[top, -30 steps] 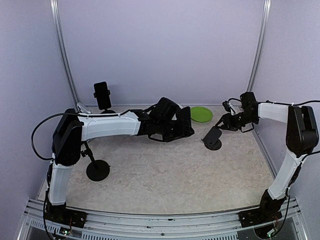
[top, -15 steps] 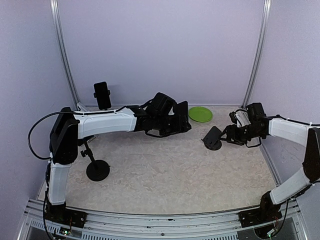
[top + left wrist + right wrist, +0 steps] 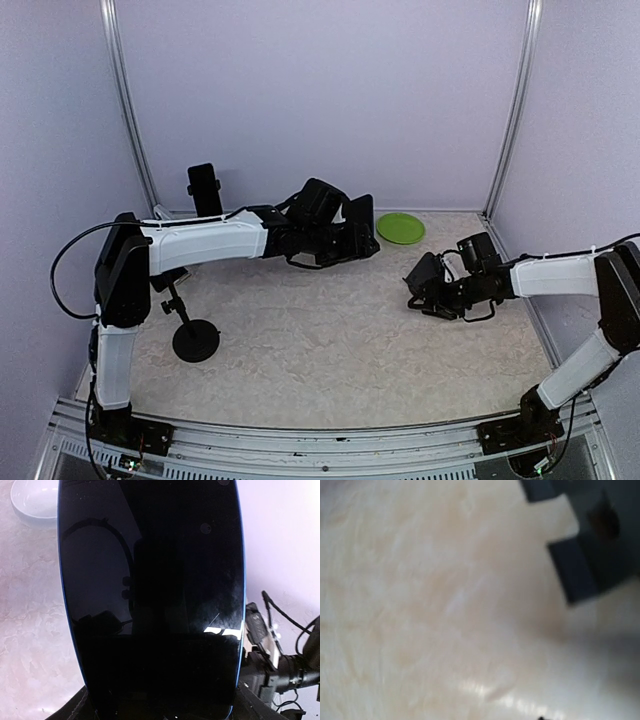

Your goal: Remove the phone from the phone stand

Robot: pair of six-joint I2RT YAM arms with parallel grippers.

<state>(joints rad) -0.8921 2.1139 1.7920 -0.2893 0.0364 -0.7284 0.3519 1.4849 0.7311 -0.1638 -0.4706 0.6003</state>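
In the left wrist view the black phone (image 3: 150,600) with a thin blue edge fills the middle of the frame from top to bottom and hides my own fingers. From above, my left gripper (image 3: 345,240) is shut on the phone (image 3: 362,216), which it holds above the table at the back centre, apart from the phone stand. That small black stand (image 3: 424,271) sits empty on the table to the right. My right gripper (image 3: 437,297) lies low on the stand's near side; its jaws cannot be made out. The right wrist view is blurred table with a dark shape (image 3: 600,535) at the top right.
A green plate (image 3: 401,228) lies at the back, just right of the held phone. At the left, a tall stand with a round black base (image 3: 195,340) carries a second black device (image 3: 205,190). Walls and metal posts close in the back and both sides.
My right arm has swung from the back right wall down and leftward, to the near side of the stand. The left arm with the phone has drifted slightly left and back.
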